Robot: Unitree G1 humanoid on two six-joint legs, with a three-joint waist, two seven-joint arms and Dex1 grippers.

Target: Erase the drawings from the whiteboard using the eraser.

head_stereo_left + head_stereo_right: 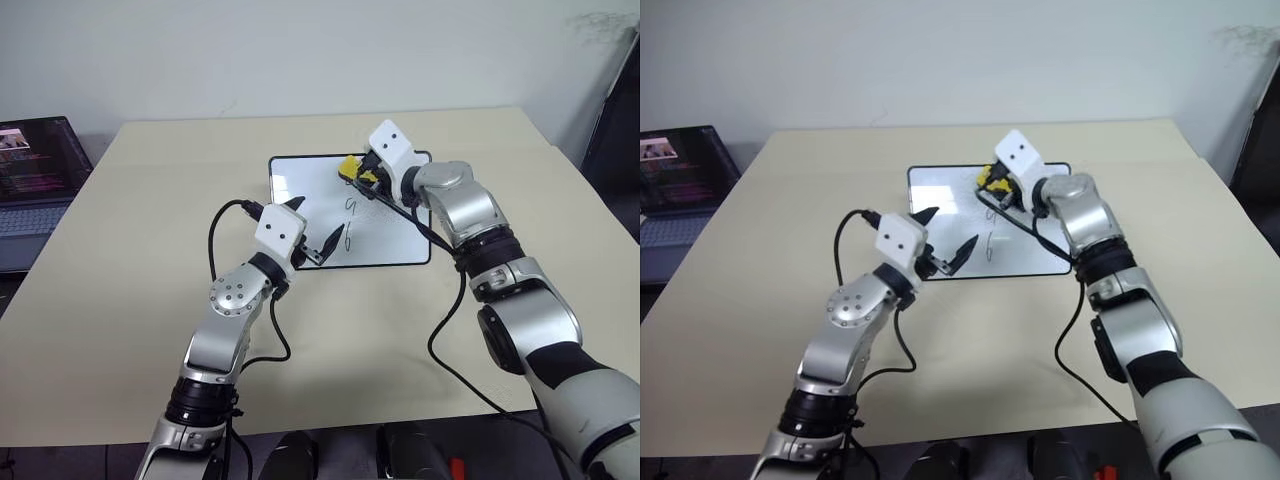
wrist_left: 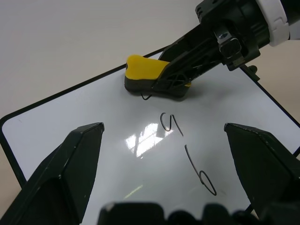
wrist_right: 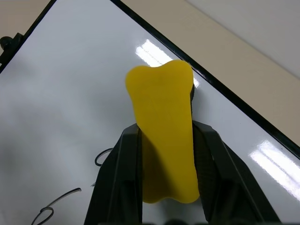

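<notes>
Closest to me, the left gripper (image 1: 313, 228) hangs w/ fingers spread wide over the near edge of the whiteboard (image 1: 300, 175), gripping nothing. Mid-board, two drawings (image 2: 187, 150) are intact. Further back, the right gripper (image 3: 164, 140) is clamped on the eraser (image 2: 149, 75), which sits on the board's far part, covering most of a third squiggle.
</notes>
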